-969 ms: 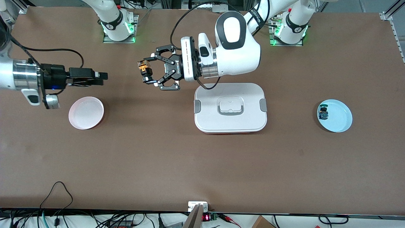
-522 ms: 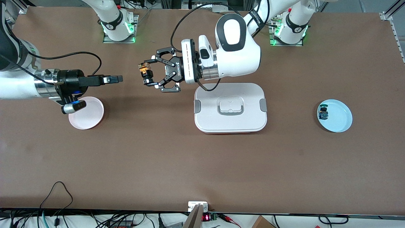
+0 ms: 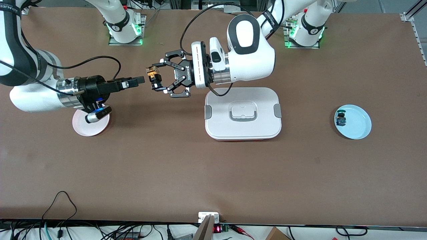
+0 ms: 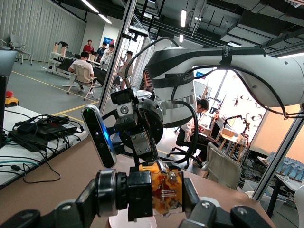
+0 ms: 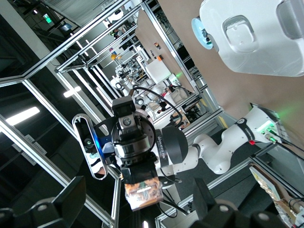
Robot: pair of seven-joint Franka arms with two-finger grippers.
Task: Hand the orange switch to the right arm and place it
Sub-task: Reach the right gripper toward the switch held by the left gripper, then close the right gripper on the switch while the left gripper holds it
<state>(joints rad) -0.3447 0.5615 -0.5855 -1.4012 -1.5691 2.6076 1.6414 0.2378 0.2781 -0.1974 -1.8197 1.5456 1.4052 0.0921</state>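
Two grippers nearly met: left gripper [image 3: 156, 81] pinched the orange switch [image 3: 152, 74]; right gripper [image 3: 139, 80], fingers spread, at its nine o'clock, needed to straddle it squarely

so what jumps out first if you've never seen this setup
Mid-table, in the air, the left pincer grips the orange switch, and the right pincer points at it, just short of touching. Nearer the camera lies a white lidded box.
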